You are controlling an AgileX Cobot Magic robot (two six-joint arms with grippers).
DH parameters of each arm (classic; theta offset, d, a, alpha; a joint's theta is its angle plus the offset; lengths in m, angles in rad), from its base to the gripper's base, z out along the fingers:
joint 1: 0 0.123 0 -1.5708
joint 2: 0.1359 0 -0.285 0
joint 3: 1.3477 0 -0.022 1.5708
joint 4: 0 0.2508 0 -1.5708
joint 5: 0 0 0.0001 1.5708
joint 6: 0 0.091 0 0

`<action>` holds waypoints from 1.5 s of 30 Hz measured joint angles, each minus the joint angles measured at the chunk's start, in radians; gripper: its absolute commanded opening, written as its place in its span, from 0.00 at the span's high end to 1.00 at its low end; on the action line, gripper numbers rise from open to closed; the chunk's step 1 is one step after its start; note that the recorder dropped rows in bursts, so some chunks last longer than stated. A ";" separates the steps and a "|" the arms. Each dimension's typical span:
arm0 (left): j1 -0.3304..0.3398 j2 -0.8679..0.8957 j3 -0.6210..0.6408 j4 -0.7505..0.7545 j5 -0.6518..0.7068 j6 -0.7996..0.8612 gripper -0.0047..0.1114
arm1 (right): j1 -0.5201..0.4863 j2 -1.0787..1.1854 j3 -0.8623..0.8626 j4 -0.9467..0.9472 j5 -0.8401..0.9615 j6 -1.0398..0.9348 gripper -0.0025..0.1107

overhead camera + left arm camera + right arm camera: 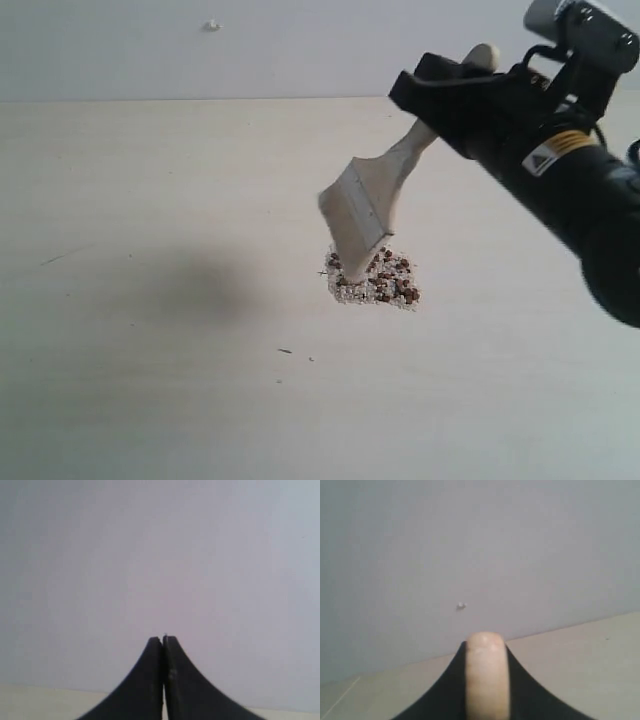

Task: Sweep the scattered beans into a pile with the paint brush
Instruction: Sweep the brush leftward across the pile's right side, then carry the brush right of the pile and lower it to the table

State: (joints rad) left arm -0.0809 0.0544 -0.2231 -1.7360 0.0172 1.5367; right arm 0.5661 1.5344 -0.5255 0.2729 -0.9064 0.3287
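The paint brush (362, 212) slants down over the table, its bristle tips in the air and, in the exterior view, overlapping the left part of the pile (390, 282), a compact patch of brown beans and white grains. My right gripper (428, 88) is shut on the brush's cream handle, whose rounded end pokes out above the black fingers. In the right wrist view that handle (487, 680) fills the gap at my right gripper (486, 650). My left gripper (163, 640) is shut with nothing in it and faces a plain wall; it does not show in the exterior view.
The pale wooden table (150, 200) runs back to a white wall. A couple of tiny dark specks (285, 351) lie in front of the pile. A small white mark (212, 26) is on the wall. The right arm's black body (580, 190) hangs over the table's right side.
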 measured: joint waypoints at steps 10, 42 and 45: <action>0.000 0.000 0.000 0.000 0.000 0.000 0.96 | -0.346 -0.241 -0.246 -0.466 0.893 0.023 0.98; 0.000 0.000 0.000 0.000 0.000 0.000 0.96 | -0.616 0.371 -0.651 0.782 1.927 -1.304 0.98; 0.000 0.000 0.000 0.000 0.000 0.000 0.96 | -0.616 0.432 -0.651 0.861 1.924 -1.371 0.98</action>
State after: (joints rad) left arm -0.0809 0.0544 -0.2231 -1.7360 0.0172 1.5367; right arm -0.0495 1.9660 -1.1767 1.1341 1.0171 -1.0422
